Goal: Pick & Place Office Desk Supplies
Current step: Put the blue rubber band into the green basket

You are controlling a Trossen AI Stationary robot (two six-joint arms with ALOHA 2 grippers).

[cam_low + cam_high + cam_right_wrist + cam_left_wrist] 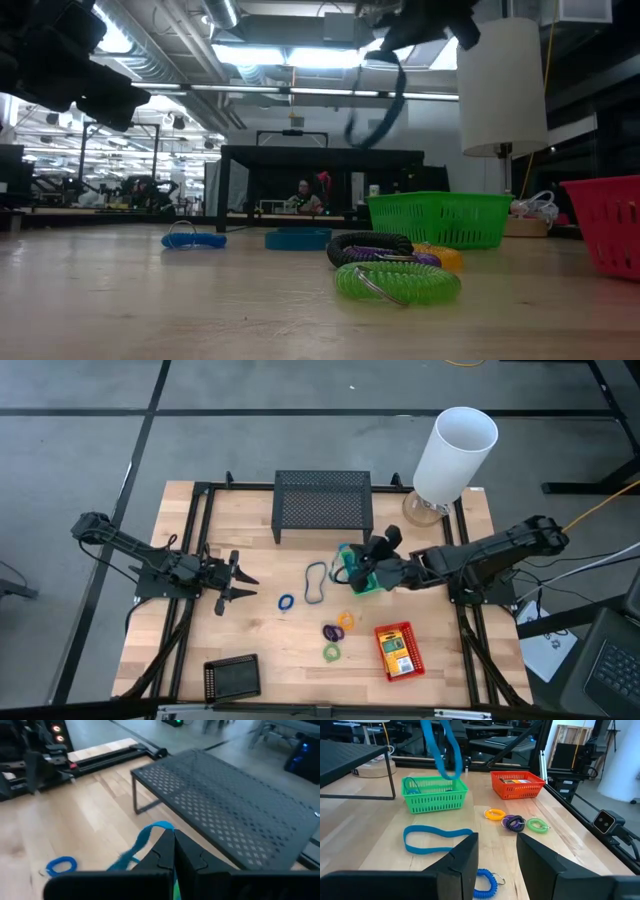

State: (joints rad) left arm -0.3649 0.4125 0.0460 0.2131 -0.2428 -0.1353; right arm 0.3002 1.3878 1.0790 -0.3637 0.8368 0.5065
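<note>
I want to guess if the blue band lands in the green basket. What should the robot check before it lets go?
1. Right gripper fingers pinch the blue band: ok.
2. Band hangs over the green basket: ok.
3. Basket stands upright: ok.
4. Basket has room; one blue ring inside: ok.
5. Band hangs still: cannot tell, it looks blurred.
6. Left gripper open, away from the basket: ok.

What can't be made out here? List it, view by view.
- High view: green basket contents, covered by the right tool.
- Low view: red basket, cut by the edge.
- Right wrist view: blue band loop, blurred, lower end behind the tool.
- Yellow-and-green flat pack: print too small.
</note>
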